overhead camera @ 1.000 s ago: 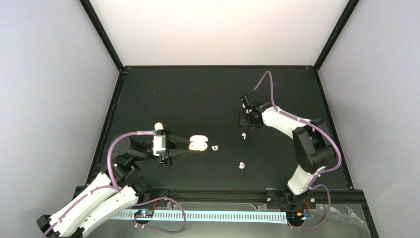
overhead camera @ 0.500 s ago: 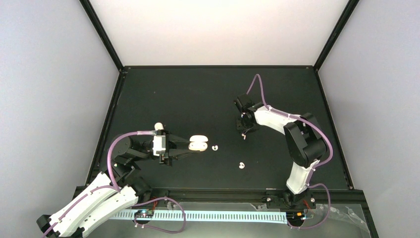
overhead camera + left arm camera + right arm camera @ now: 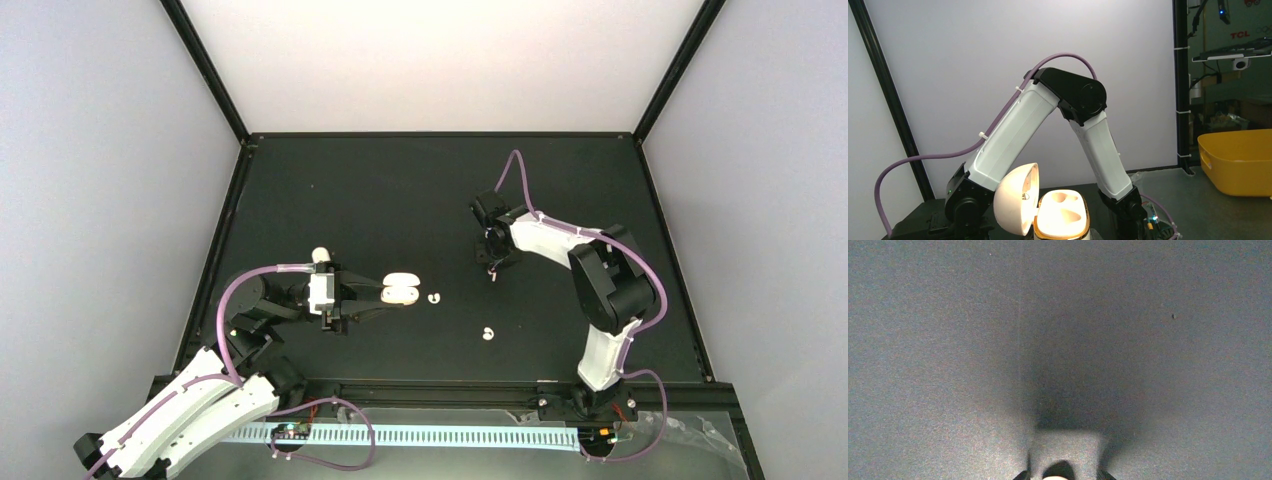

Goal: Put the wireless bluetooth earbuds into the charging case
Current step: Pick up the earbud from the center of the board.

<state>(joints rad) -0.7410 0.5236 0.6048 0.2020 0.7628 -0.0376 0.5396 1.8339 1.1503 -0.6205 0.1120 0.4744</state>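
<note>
**On the black table: case held open, wells empty, earbuds loose**

Across the black table (image 3: 330,190), the two arms work well apart. Beyond the table's edge, seen from the left wrist, stands a yellow tub (image 3: 1243,160); its inside is hidden from me.

The left gripper (image 3: 385,293) lies low and level, clamped on the charging case (image 3: 400,290). The case's lid (image 3: 1015,197) is swung up and both moulded wells in its base (image 3: 1063,212) are bare.

The right gripper (image 3: 493,260) points down at mid-table. Only the tips show in its own camera, so I cannot tell how its jaws are set.

Three earbuds are in sight, all on the table. One earbud (image 3: 493,272) lies at the right gripper's tip, a second earbud (image 3: 434,297) just beside the case, and a third earbud (image 3: 487,334) nearer the front edge.
</note>
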